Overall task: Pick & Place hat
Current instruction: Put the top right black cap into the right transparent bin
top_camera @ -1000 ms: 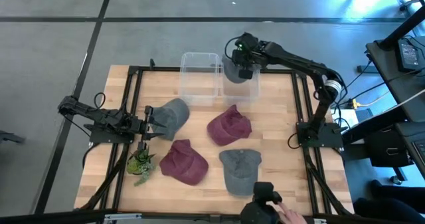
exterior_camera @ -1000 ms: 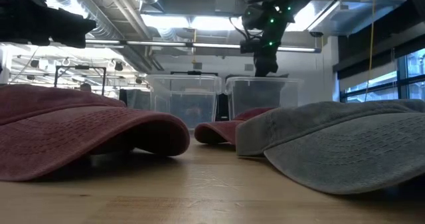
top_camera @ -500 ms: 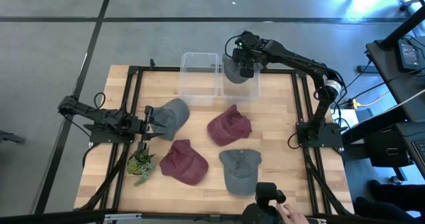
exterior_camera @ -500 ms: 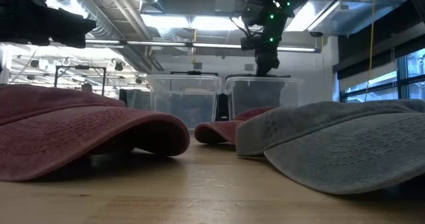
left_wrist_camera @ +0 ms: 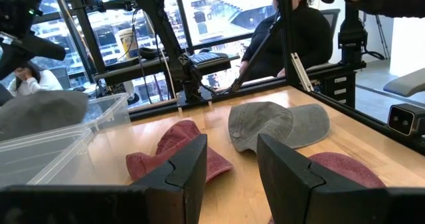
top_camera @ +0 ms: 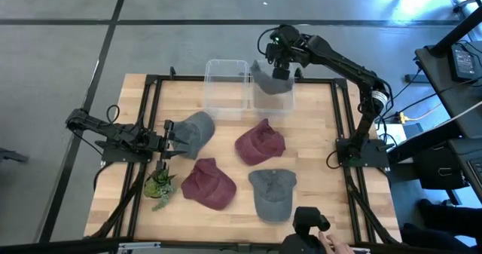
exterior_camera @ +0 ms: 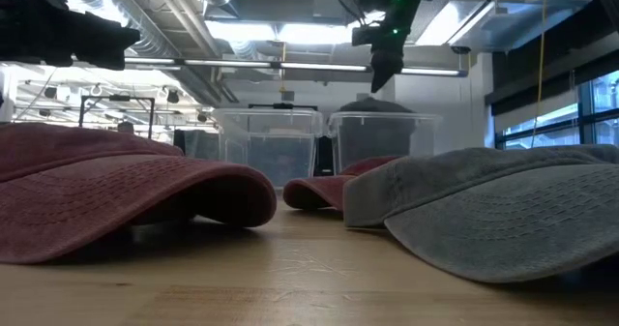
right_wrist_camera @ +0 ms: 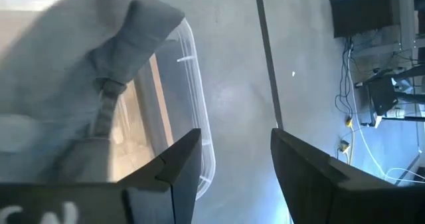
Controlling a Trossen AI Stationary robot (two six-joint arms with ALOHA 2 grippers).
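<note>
The right gripper (top_camera: 281,73) hangs over the far right side of the table (top_camera: 316,186), above the right clear bin (top_camera: 282,105). Its fingers (right_wrist_camera: 166,174) are spread apart and hold nothing. A gray hat (top_camera: 265,81) lies in that bin, right under the gripper, with part of it lying over the bin's rim. From table height, the hat's round top (exterior_camera: 372,104) pokes up above the bin's edge, and the gripper (exterior_camera: 380,74) is up in the air above it, not touching it.

Next to this bin stands a second clear bin (top_camera: 227,88).

The left gripper (top_camera: 167,142) is held still above the left side of the table. Its fingers (left_wrist_camera: 189,164) are open a little with nothing between them. Another gray hat (top_camera: 194,131) lies just beside it, and a small green plant (top_camera: 159,185) sits near it, toward the front of the table.

More hats lie on the wood. A dark red hat (top_camera: 260,142) is in the middle. A second dark red hat (top_camera: 208,182) is near the front, close to the plant. One more gray hat (top_camera: 272,191) lies at the front right.
</note>
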